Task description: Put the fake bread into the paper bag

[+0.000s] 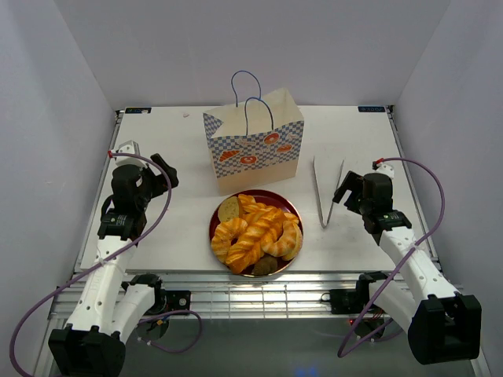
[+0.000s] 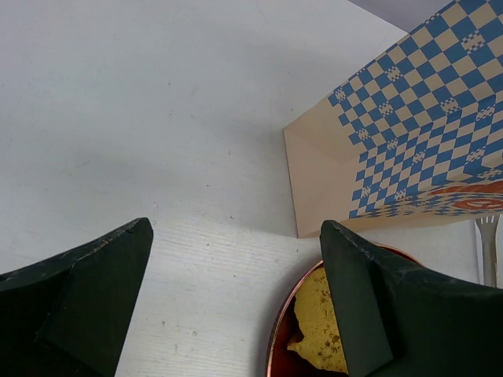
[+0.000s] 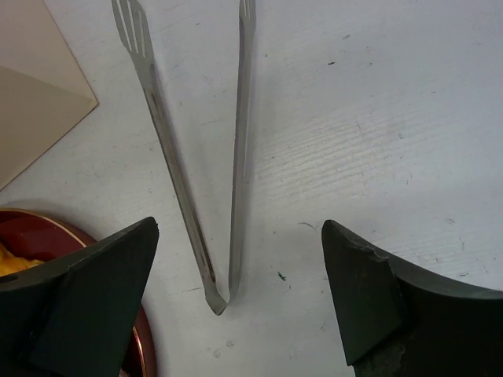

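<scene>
Two things stand centrally, the upright bag [image 1: 253,149] and, just before it, the plate [image 1: 211,229] heaped with bread [image 1: 255,232], twists lying diagonally; left gripper [image 1: 163,171] and right gripper [image 1: 346,188] flank it about equally near, jaws spread, empty.

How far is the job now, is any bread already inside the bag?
Nothing looks done: the fake bread is piled on the red plate, in front of the standing paper bag, whose inside is hidden. In hand: nothing; the left claw and right claw are open and empty. Left: every piece on the plate.
</scene>
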`<state>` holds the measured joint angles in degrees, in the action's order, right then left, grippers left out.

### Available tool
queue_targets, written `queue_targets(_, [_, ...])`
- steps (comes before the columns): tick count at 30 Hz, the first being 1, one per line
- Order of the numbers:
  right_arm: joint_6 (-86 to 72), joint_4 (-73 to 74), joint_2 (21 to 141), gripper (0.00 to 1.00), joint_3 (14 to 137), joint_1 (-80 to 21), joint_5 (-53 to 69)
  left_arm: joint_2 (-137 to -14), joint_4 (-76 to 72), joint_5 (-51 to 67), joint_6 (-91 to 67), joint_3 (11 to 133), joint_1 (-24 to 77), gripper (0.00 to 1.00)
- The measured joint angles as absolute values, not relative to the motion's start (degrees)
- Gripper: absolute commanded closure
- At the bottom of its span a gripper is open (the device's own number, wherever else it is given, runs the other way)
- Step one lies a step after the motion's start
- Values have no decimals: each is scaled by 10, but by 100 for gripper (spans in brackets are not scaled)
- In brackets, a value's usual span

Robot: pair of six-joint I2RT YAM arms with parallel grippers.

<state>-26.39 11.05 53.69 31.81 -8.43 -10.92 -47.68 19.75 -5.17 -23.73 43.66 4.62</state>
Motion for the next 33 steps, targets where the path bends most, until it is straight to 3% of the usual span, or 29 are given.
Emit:
queue_targets(17, [-159, 110, 537, 10, 318, -84, -39, -479, 201, -32, -241, 437, 46, 2])
queue_targets(33, [-125, 81, 649, 10, 318, -138, -1, -469, 201, -11, -241, 437, 46, 2])
